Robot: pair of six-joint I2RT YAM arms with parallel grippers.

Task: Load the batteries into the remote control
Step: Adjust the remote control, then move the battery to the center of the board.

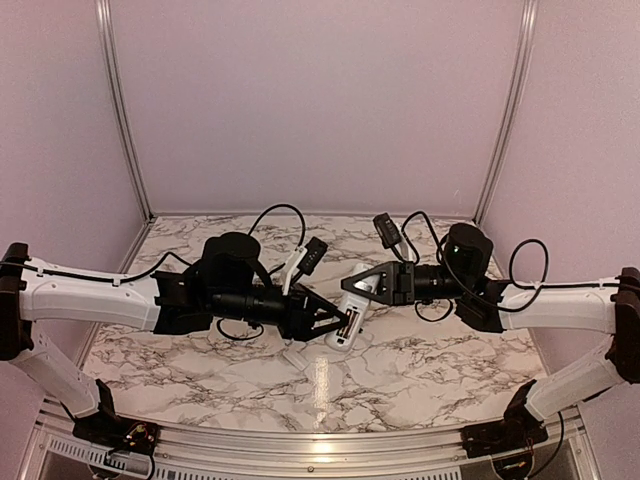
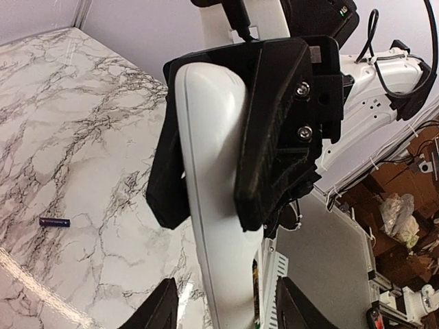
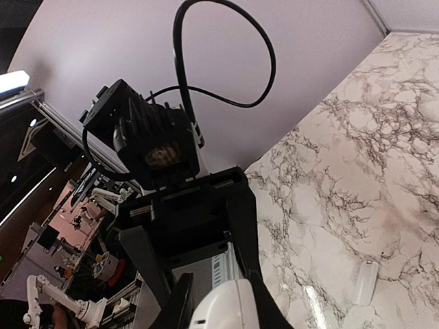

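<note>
The white remote control [image 1: 345, 328] hangs above the table's middle, tilted, with my right gripper [image 1: 354, 310] shut on its upper part. In the right wrist view its rounded end [image 3: 233, 312] sits between my right gripper's [image 3: 223, 301] fingers. In the left wrist view the remote [image 2: 206, 137] runs down between the right fingers [image 2: 274, 123]. My left gripper [image 2: 230, 312] is open astride the remote's lower end, with a gap on each side. A slim dark-and-gold piece [image 2: 255, 291] shows in the remote's open side. One dark battery [image 2: 53, 222] lies on the marble near the table's middle.
A small white cover piece [image 1: 300, 355] lies flat on the marble just below the grippers, and shows in the right wrist view too [image 3: 365, 282]. Metal rails edge the table, with walls at the back and sides. Both wrist cables loop above the grippers.
</note>
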